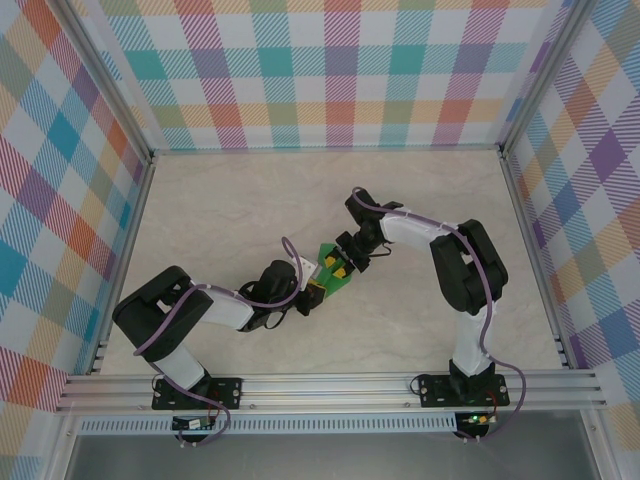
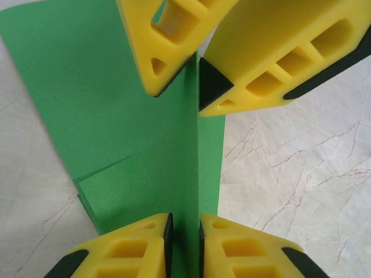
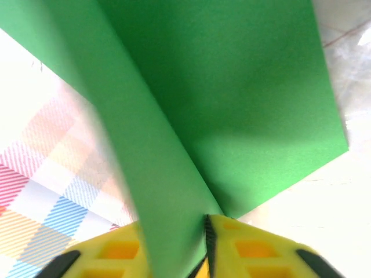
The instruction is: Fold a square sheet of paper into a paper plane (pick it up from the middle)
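The bright-green sheet of paper is partly folded, with a raised centre crease and a layered flap; I cannot tell whether it has a paper plane's shape. It rests on the middle of the table between both grippers. My right gripper straddles the crease from the far side, its yellow fingers slightly open around the ridge. My left gripper straddles the same ridge from the near side. Its jaws stand slightly apart with the paper between the pads.
The marbled table top stretches out on all sides of the two arms. Checked walls close off the back and both sides. An aluminium rail runs along the near edge by the arm bases.
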You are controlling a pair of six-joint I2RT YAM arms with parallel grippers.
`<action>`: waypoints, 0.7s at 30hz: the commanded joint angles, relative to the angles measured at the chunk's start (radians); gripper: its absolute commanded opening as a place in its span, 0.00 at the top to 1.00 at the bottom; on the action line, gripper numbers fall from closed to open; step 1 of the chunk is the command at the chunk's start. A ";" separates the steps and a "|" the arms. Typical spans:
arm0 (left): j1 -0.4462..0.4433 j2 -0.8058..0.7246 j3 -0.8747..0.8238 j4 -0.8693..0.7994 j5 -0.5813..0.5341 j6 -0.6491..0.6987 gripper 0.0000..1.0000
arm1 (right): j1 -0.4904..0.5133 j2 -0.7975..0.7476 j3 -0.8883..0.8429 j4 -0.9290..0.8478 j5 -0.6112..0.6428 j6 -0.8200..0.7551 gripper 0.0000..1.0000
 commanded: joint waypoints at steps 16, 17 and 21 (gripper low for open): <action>0.021 -0.021 -0.016 0.027 -0.024 -0.383 0.91 | 0.002 -0.287 -0.299 0.331 0.166 -0.352 0.39; 0.025 -0.023 -0.014 0.029 -0.018 -0.408 0.91 | 0.004 -0.285 -0.314 0.359 0.148 -0.355 0.41; 0.046 -0.035 -0.013 0.026 0.021 -0.487 0.92 | 0.008 -0.257 -0.353 0.472 0.082 -0.361 0.48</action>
